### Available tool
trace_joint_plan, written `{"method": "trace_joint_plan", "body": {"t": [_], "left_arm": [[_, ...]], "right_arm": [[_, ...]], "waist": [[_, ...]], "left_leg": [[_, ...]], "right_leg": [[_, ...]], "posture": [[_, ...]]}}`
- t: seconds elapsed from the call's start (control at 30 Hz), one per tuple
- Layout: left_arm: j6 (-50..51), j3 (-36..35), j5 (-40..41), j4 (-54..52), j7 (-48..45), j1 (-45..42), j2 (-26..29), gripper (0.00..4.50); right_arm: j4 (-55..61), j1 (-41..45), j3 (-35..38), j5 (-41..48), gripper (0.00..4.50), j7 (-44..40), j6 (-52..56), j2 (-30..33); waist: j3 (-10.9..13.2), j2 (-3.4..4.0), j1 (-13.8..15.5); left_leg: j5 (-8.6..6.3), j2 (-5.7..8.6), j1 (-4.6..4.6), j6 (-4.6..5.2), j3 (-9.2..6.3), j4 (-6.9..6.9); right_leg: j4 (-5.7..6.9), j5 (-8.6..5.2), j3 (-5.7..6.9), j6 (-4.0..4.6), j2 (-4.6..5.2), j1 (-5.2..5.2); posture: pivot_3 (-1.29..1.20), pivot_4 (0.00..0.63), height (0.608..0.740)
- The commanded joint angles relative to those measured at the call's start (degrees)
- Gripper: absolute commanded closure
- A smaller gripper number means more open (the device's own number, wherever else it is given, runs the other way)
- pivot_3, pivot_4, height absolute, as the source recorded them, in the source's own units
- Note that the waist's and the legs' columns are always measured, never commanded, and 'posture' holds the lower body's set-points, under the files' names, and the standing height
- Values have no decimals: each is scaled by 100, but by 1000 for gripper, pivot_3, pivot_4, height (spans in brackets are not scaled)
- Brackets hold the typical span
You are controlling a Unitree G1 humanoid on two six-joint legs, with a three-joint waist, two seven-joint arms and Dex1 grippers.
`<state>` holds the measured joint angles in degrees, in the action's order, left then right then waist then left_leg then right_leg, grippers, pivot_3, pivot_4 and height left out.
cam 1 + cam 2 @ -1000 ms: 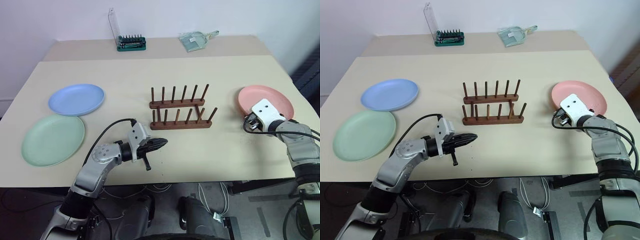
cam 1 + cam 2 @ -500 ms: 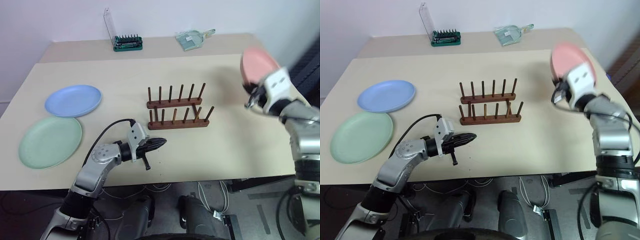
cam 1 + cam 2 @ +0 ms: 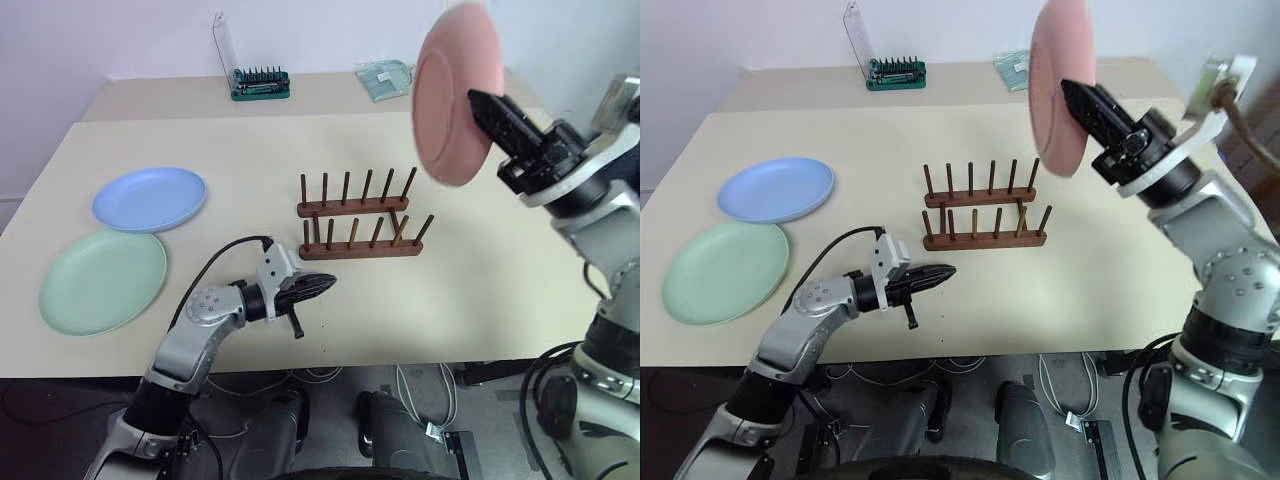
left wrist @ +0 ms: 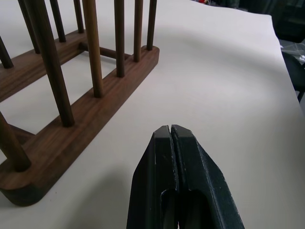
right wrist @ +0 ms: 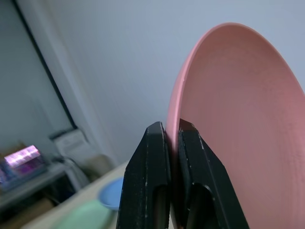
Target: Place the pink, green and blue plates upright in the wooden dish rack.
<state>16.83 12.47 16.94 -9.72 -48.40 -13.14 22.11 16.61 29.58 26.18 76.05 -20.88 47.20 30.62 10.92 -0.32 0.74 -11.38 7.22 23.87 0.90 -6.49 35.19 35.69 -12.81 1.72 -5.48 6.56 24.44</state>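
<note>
Salmon-pink round plate (image 3: 452, 95), pinched by its rim in the right gripper (image 3: 482, 108), hangs upright above the dark wooden pegged rack (image 3: 362, 217) (left gripper (image 3: 318, 286) closed, empty), needing lowering between pegs.

The rack (image 3: 360, 217) is dark brown wood, smooth with a faint sheen on its pegs. The pink plate (image 3: 452, 95), green plate (image 3: 102, 281) and blue plate (image 3: 150, 198) look like matt plastic. The counter (image 3: 250, 150) is smooth, matt beige. Both tools' fingers (image 4: 178, 176) are black matt plastic.
</note>
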Motion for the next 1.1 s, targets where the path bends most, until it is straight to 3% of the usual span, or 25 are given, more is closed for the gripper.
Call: {"method": "trace_joint_plan", "body": {"t": [0.03,0.63,0.73,0.93,1.1], "left_arm": [[-18,-99,123,-204,-6,-4,-11,4490],[41,-187,130,-355,35,105,39,4490],[-35,-190,106,-226,11,83,21,4490],[-41,-181,91,-197,18,61,-5,4490],[-47,-203,83,-217,39,67,4,4490]], "right_arm": [[255,-113,63,390,4440,221,-45,-54],[-161,-531,-183,523,4440,705,-139,-416],[-249,-500,-182,505,3456,755,-152,-441],[-299,-414,-198,177,418,851,-328,-393],[-579,-71,-63,-607,418,767,-751,-35]], "waist": [[1,1,0],[1,2,-5],[0,2,-6],[0,2,-2],[0,2,-1]], "left_leg": [[0,1,3,0,1,2],[0,0,5,1,2,3],[0,0,5,1,2,3],[0,0,5,1,3,4],[0,0,5,1,4,5]], "right_leg": [[0,0,0,0,0,1],[-1,0,1,2,-2,3],[-1,1,1,0,-3,4],[-1,2,1,-1,-3,4],[0,2,1,-1,-3,4]], "posture": [[0,150,740],[0,150,740],[0,150,740],[0,150,740],[0,150,740]]}}
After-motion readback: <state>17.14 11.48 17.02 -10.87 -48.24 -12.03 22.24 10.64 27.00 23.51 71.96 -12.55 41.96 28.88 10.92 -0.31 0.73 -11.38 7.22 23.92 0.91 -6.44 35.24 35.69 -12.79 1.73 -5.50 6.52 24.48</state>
